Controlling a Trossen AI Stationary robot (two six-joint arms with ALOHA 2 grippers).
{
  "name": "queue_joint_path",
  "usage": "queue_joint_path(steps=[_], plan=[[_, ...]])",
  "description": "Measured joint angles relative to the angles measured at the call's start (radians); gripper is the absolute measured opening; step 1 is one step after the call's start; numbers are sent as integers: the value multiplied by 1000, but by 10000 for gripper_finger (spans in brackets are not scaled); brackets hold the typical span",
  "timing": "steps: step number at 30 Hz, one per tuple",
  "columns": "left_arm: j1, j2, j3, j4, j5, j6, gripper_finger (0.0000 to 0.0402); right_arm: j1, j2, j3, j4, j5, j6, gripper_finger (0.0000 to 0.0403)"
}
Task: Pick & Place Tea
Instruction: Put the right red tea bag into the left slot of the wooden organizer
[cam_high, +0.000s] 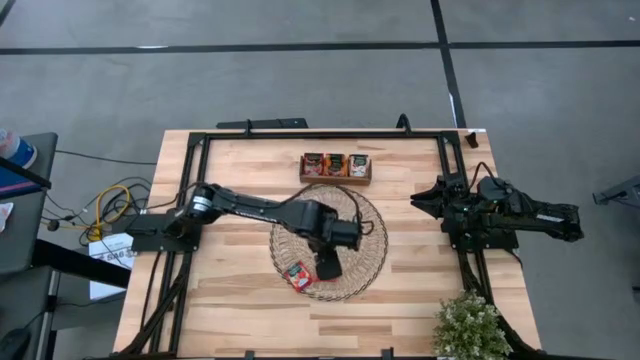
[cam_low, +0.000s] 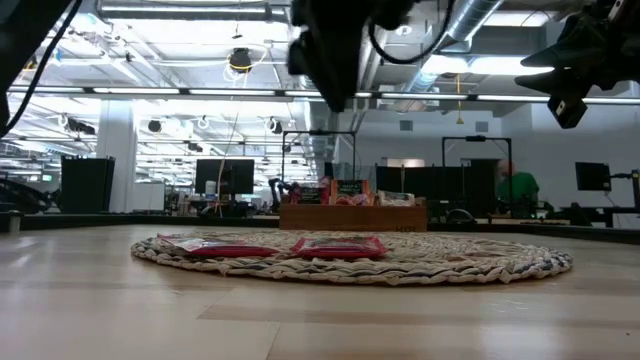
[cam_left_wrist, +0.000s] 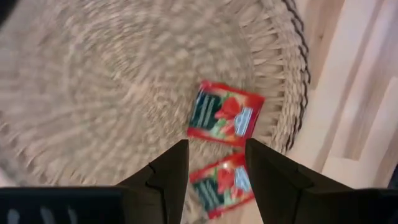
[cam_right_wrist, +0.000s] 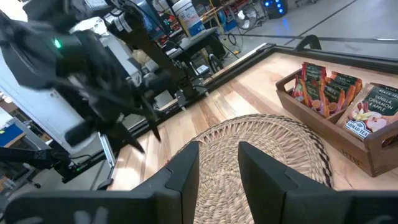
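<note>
Two red tea sachets (cam_left_wrist: 225, 115) (cam_left_wrist: 221, 186) lie flat on the round woven mat (cam_high: 365, 215), near its front-left rim (cam_high: 298, 275). In the low view they lie side by side (cam_low: 215, 246) (cam_low: 340, 245). My left gripper (cam_high: 330, 265) (cam_left_wrist: 216, 168) hangs well above them, pointing down, open and holding nothing. The nearer sachet shows in the gap between its fingers. Behind the mat, more sachets (cam_high: 336, 164) stand on edge in the wooden tray (cam_high: 336, 181). My right gripper (cam_high: 422, 200) (cam_right_wrist: 219, 165) waits at the table's right side, level and open, with nothing in it.
A black frame (cam_high: 190, 180) runs along the table's left, far and right edges. A potted plant (cam_high: 468, 325) stands at the near right corner. Bare wood (cam_high: 230, 300) lies in front of and to the left of the mat.
</note>
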Motion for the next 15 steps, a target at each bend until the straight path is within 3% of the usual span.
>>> queue_joint_path(steps=[4,15], plan=[[13,-3,-55,127,30,90,149,0,0,0,0,0,0,103],[57,-5,-250,241,53,153,150,0,0,0,0,0,0,103]])
